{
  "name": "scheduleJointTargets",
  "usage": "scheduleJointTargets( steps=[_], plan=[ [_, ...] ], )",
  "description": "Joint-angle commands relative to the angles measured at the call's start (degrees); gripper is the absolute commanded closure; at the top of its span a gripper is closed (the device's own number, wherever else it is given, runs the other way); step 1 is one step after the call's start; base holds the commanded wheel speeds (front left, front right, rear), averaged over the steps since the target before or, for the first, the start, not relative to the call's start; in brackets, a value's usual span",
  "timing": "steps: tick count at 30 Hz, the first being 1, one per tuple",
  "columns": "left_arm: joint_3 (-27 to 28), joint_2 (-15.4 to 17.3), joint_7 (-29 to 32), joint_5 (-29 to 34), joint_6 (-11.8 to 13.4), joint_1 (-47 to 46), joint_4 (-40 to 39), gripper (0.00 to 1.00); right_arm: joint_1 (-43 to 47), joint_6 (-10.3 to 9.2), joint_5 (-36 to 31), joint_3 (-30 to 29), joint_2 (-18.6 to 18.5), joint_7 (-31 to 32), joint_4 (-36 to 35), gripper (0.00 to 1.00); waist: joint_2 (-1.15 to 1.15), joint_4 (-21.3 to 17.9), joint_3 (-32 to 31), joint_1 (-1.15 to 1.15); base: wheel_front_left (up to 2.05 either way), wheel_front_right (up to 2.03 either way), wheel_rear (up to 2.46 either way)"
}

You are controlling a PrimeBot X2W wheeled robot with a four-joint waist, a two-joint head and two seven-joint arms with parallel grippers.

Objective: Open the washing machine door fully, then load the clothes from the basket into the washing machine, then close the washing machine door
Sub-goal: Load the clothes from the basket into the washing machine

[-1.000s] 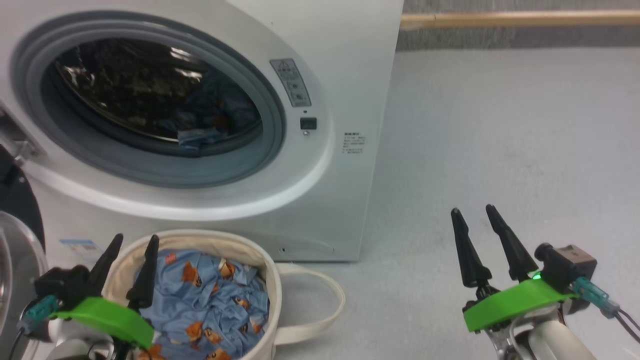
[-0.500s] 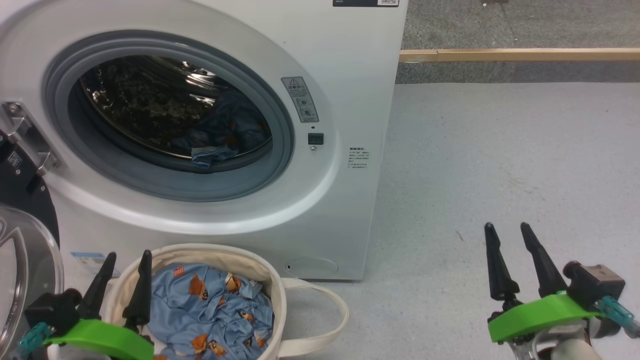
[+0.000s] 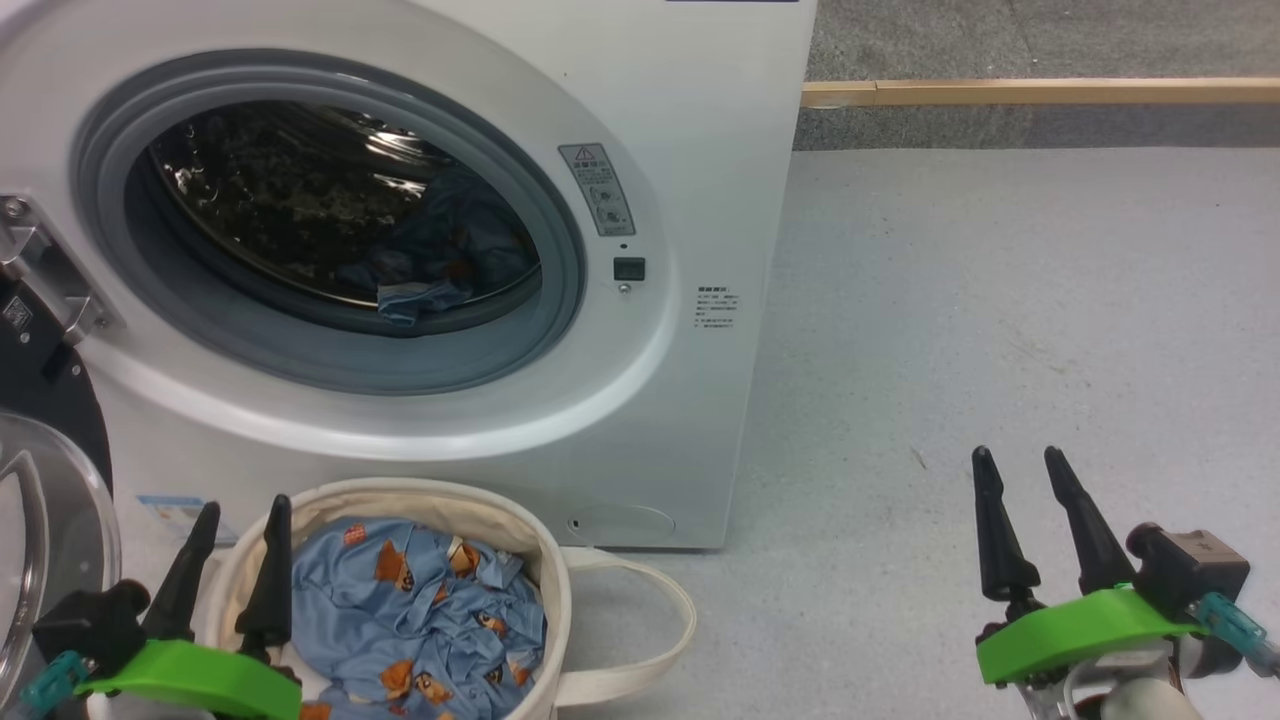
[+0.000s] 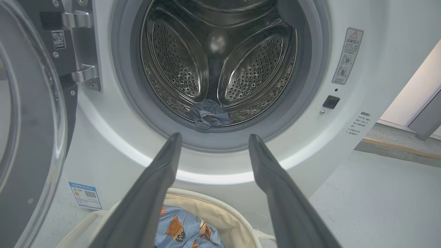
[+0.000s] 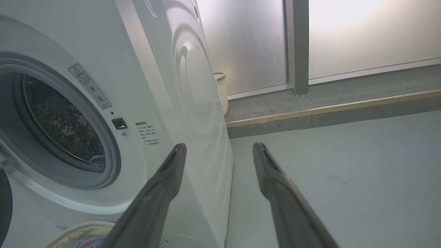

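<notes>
Head view: the clothes (image 3: 420, 610), light blue fabric printed with small orange-brown faces, lie heaped in the cream basket (image 3: 548, 560). The basket stands on the floor (image 3: 1000, 300), just in front of the white washing machine (image 3: 700, 150). One crumpled blue piece already lies at the front lip of the drum (image 3: 300, 190). The washing machine door (image 3: 45, 520) is swung open at the far left.

My left end effector (image 3: 245, 502) hovers over the near rim of the basket with its two dark fingers spread apart and nothing between them. My right end effector (image 3: 1016, 452) is equally spread and empty, well apart over bare floor on the right.

Over the last second the whole picture has shifted, so my head has moved, not the things. The heap in the basket and the piece in the drum lie as they did. Both end effectors have stayed wide and empty.

For the task, I judge the door step done and loading partly done. No garment was lifted in this second, and most of the clothes are still to be picked up from the basket.
</notes>
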Motion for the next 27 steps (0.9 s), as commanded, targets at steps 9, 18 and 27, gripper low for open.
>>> scheduleJointTargets(
  steps=[9, 18, 27],
  plan=[
    [2.58, 0.43, -0.27, 0.05, -0.33, -3.02, 1.66, 0.00, -2.68, 0.05, 0.22, 1.52, -0.62, -0.71, -1.79, 0.00, 0.00, -0.16, 1.08, -0.01, 0.00, 0.00, 0.00],
    [1.47, 0.55, -0.27, -0.02, -0.33, -5.44, 6.09, 0.00, -4.54, 0.05, 0.98, 2.49, -1.06, -0.71, -2.08, 0.00, 0.00, -0.44, 4.27, -0.01, 0.00, 0.00, 0.00],
    [-0.27, 0.26, -0.27, -1.49, -0.33, -10.55, 12.40, 0.00, -8.36, 0.05, -0.28, 3.17, -1.16, -0.71, -2.68, 0.00, 0.00, -0.83, 10.56, -0.01, 0.00, 0.00, 0.00]
  ],
)
